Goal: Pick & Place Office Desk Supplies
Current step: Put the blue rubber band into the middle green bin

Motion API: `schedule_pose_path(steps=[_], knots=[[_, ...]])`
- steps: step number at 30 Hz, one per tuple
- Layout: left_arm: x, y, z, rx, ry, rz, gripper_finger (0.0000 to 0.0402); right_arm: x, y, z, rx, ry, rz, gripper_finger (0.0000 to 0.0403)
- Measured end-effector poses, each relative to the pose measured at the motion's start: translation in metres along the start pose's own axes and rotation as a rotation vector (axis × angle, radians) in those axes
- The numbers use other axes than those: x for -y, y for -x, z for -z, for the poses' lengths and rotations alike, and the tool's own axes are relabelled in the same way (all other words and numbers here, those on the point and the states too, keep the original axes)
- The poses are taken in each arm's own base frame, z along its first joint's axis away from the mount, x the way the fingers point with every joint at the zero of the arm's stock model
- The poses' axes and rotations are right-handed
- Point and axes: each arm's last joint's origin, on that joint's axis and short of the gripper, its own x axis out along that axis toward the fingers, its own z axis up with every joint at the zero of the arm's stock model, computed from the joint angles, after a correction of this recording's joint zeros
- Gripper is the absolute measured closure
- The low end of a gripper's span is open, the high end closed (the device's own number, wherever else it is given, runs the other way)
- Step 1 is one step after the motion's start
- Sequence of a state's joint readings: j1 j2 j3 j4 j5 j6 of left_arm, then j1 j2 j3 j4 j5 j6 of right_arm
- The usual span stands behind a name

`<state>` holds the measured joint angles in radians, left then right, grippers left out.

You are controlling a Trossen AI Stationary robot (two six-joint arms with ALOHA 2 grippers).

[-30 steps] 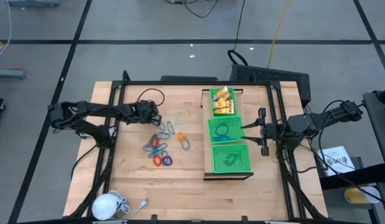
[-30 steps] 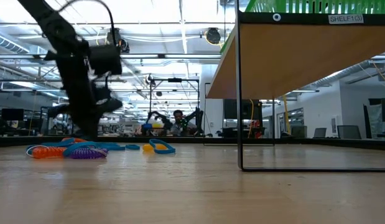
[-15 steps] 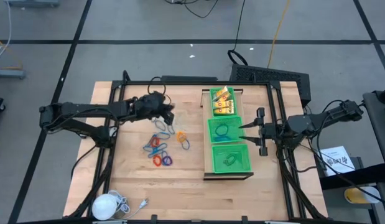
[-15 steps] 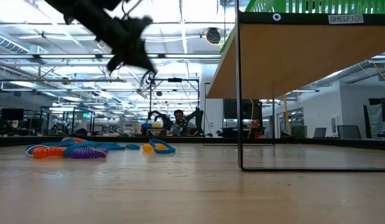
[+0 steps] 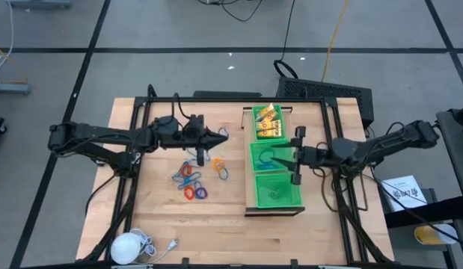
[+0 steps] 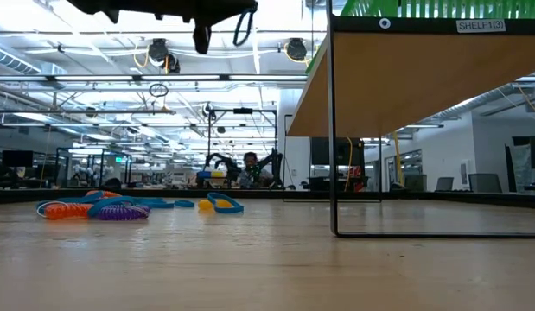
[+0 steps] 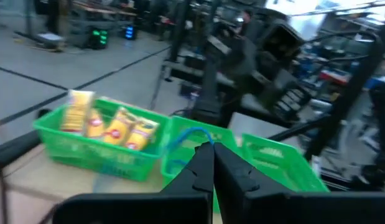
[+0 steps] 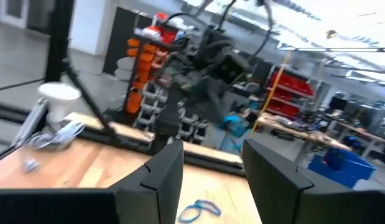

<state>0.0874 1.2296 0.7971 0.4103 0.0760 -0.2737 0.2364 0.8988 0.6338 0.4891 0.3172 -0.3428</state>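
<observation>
Sorting part done; left arm carrying toward the green trays.

L end effector (image 5: 222, 135) shut, raised above the bench (image 5: 216, 232) between the loose pile and the trays; something thin seems to hang from its tip in low view, prob. a ring, can't confirm; R end effector (image 5: 294, 158) half open, nothing held, over the middle tray (image 5: 255, 152). Done so far, by my read: yellow packets (image 5: 266, 122) in far tray (image 5: 256, 137); a blue ring (image 5: 268, 158) in middle tray; near tray (image 5: 255, 190) has something green-looking, can't tell what. Left: loose rings and blue clips (image 5: 195, 176) still on bench, left of the trays – approx. half the job. White round object w/ cord (image 5: 129, 246) at near corner, not part of it.
</observation>
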Motion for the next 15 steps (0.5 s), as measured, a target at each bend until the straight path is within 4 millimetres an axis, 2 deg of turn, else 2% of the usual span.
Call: schedule_pose_path(steps=[9,15], knots=[[0.002,-0.015,0.012,-0.017,0.061,0.075,0.0399,0.004,-0.024,0.024,-0.074,0.008,0.057,0.0248],[0.008,-0.034,0.003,-0.031,0.062,0.147,0.0399,0.004,-0.034,0.033,-0.090,0.008,0.076,0.0248]])
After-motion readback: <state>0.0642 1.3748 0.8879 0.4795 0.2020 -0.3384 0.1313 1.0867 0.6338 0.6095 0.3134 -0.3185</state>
